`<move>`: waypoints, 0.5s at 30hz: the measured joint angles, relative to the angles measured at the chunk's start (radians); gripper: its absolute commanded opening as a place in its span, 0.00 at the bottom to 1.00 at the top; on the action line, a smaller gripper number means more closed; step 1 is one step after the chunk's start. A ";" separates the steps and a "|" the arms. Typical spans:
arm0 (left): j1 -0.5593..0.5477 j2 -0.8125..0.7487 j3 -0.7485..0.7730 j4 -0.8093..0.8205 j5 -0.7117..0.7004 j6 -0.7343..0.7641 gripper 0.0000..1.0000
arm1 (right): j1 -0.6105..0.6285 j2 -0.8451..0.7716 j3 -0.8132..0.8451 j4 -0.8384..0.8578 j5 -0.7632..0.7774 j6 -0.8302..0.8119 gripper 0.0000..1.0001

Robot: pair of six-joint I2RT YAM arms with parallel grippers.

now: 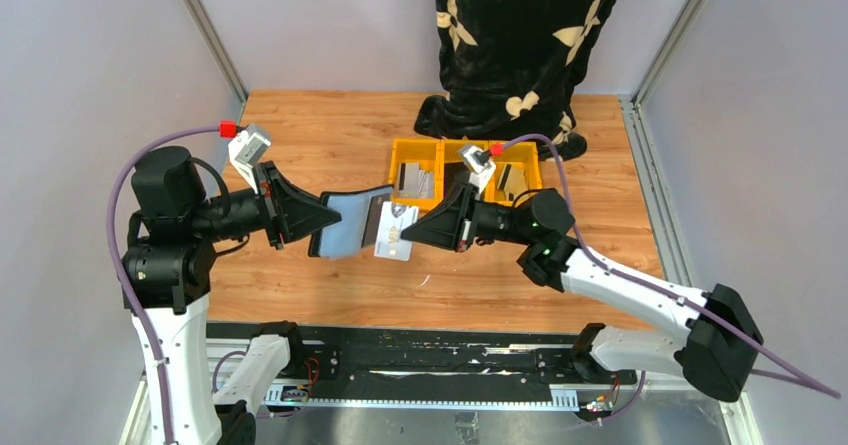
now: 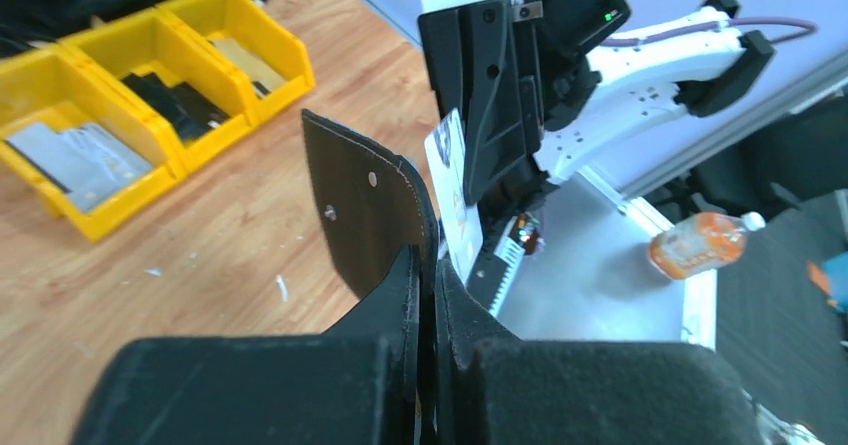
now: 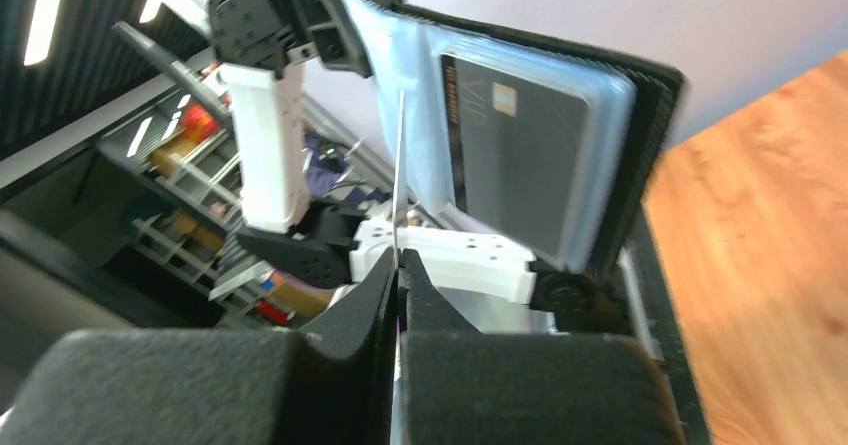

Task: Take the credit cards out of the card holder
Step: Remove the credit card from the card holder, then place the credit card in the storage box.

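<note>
left fingers clamped on open black card holder | right fingers pinching pale credit card

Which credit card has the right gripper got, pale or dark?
The pale white plastic card, pinched shut in the right gripper. The dark grey card sits in a translucent sleeve of the black folding card holder.

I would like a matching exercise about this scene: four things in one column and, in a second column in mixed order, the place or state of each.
1. card holder
2. pale card
3. yellow bins
4. black patterned cloth

A. beyond the bins, at the far edge
B. gripped by the right pincer
C. resting on the table, side by side
D. gripped by the left pincer

Pairs: 1-D, 2-B, 3-C, 4-A
</note>
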 measured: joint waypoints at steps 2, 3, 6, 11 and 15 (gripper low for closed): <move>0.000 -0.003 0.016 0.002 -0.037 0.013 0.00 | -0.051 -0.041 -0.003 -0.073 -0.008 -0.027 0.00; 0.000 -0.007 0.021 0.003 -0.059 0.021 0.00 | -0.088 -0.063 -0.003 -0.116 -0.010 -0.043 0.00; 0.000 -0.021 0.024 0.005 -0.098 0.042 0.00 | -0.199 -0.088 0.017 -0.252 -0.005 -0.098 0.00; 0.000 -0.033 0.012 0.006 -0.119 0.060 0.00 | -0.272 0.029 0.195 -0.548 0.053 -0.253 0.00; 0.000 -0.037 -0.017 0.005 -0.121 0.071 0.00 | -0.274 0.195 0.356 -0.723 0.135 -0.365 0.00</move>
